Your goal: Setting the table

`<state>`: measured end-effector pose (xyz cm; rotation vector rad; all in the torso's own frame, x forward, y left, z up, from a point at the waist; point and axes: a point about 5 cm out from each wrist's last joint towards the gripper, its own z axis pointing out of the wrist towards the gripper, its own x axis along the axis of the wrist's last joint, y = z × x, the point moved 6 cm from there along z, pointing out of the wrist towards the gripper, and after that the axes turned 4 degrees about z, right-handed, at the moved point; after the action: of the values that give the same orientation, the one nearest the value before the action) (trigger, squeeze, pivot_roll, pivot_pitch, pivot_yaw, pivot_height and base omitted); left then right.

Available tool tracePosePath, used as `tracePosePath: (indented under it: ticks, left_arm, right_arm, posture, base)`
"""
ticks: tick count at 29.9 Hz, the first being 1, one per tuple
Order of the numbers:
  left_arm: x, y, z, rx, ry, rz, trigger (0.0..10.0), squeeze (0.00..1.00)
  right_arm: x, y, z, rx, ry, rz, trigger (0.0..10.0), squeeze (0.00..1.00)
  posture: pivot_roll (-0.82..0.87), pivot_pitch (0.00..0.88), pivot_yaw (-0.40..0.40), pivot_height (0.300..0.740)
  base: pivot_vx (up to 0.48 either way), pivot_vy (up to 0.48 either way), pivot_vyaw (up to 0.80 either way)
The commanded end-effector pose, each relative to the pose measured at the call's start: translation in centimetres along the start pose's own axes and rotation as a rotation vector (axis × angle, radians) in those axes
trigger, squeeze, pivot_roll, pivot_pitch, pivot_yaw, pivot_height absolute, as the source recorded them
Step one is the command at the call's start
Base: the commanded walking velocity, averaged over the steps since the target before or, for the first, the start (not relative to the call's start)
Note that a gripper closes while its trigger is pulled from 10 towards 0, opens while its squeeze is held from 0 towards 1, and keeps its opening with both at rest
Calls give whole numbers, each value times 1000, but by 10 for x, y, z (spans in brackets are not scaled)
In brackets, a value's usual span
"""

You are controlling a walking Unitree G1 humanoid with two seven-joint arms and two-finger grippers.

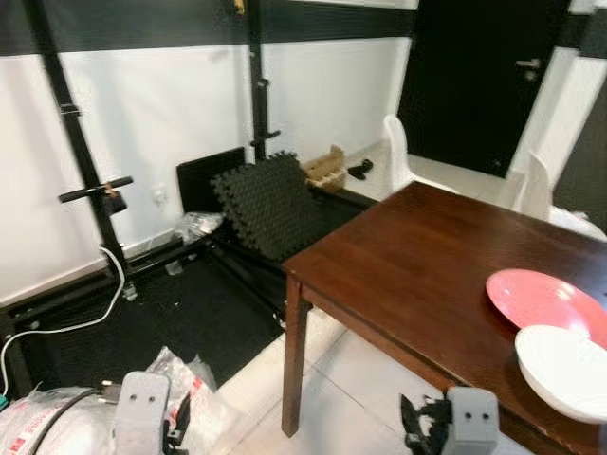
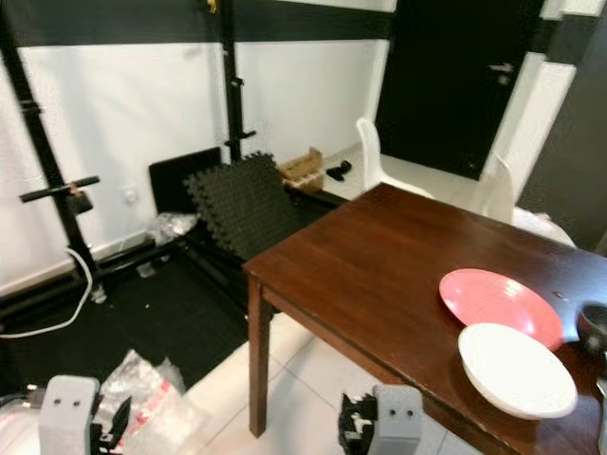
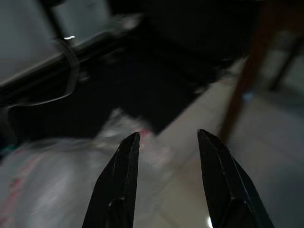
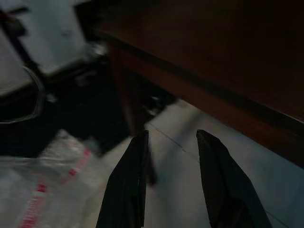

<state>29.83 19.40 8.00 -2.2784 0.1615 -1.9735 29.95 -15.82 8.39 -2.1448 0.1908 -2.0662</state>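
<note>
A dark brown wooden table (image 1: 408,265) stands to my right. On it lie a pink plate (image 1: 545,301) and, nearer to me, a white bowl (image 1: 567,372). The rim of a dark bowl (image 2: 595,328) peeks in at the table's right side. My left gripper (image 3: 167,142) hangs low over the floor, open and empty. My right gripper (image 4: 170,140) hangs below the table's near edge, open and empty. Both wrists, left wrist (image 1: 142,406) and right wrist (image 1: 467,420), show at the bottom of the head views.
Two white chairs (image 1: 396,156) (image 1: 537,188) stand at the table's far side. Black foam mats (image 1: 270,204) and a black metal frame (image 1: 90,190) occupy the floor to my left, with plastic bags (image 1: 185,398) near my feet. A dark door (image 1: 484,76) is behind the table.
</note>
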Motion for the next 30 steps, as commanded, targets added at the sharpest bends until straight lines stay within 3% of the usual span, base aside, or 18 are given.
tracePosePath:
  ticks: [1, 30]
  left_arm:
    - [-9, 2, -2, 0, -33, -1, 10000, 0]
    - [-3, 2, 0, 6, -30, -15, 10000, 0]
  right_arm:
    - [-6, 5, -3, -13, -23, -7, 10000, 0]
    - [-6, 4, -2, -6, -20, -6, 10000, 0]
  posture:
    - [15, 0, 27, 740]
    - [16, 4, 30, 740]
  base:
    - [0, 0, 781]
    - [0, 0, 782]
